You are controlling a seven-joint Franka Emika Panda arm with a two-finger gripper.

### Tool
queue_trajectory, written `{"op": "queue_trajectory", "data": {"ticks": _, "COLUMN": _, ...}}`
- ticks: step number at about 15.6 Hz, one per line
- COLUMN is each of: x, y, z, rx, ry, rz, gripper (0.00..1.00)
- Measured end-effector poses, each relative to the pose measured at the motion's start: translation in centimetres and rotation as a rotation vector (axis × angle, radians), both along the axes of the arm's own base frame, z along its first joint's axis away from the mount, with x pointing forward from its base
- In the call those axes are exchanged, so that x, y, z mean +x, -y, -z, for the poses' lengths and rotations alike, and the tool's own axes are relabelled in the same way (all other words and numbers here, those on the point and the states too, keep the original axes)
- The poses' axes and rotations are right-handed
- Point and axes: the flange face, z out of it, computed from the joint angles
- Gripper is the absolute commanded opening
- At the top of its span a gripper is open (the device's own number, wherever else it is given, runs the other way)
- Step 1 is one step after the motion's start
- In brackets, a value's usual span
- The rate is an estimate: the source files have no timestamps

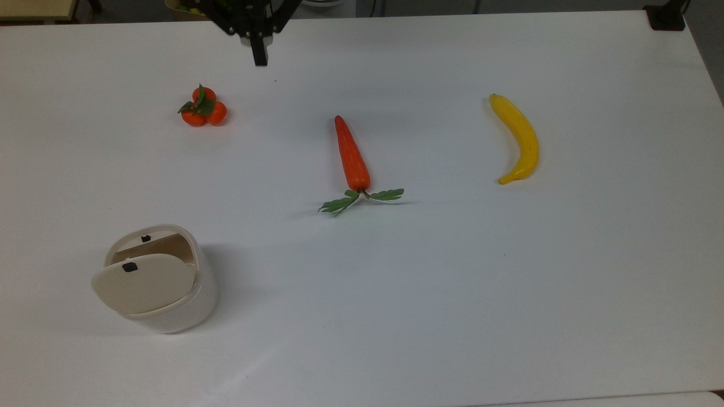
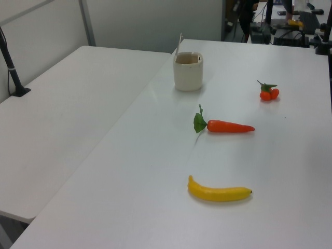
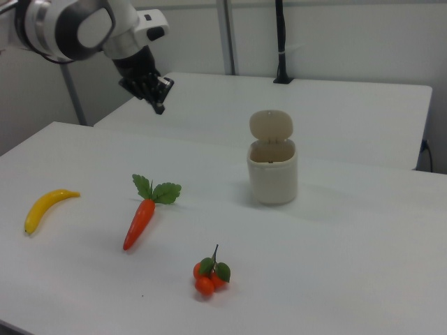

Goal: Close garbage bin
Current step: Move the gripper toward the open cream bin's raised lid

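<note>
Near the top view's lower left, garbage bin (image 1: 164, 294) stands open

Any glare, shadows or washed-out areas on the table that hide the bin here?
Top view: the table reads bright and slightly washed, and the garbage bin casts a soft shadow toward the top view's right; its raised lid stays distinct. Left view: a faint sheen lies on the tabletop below the bin. Right view: even light, soft shadows under bin and carrot.
</note>
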Motion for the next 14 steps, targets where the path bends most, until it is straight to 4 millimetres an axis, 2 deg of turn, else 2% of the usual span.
{"op": "queue_trajectory", "data": {"ticks": 3, "x": 2.2, "y": 0.7, "z": 0.8, "rx": -0.002, "ry": 0.111, "rz": 0.019, "gripper": 0.00}}
{"op": "queue_trajectory", "data": {"ticks": 9, "x": 5.2, "y": 1.0, "z": 1.5, "rx": -0.007, "ry": 0.304, "rz": 0.037, "gripper": 0.02}}
{"op": "queue_trajectory", "data": {"ticks": 14, "x": 7.6, "y": 1.6, "z": 3.3, "rx": -0.014, "ry": 0.449, "rz": 0.056, "gripper": 0.00}}
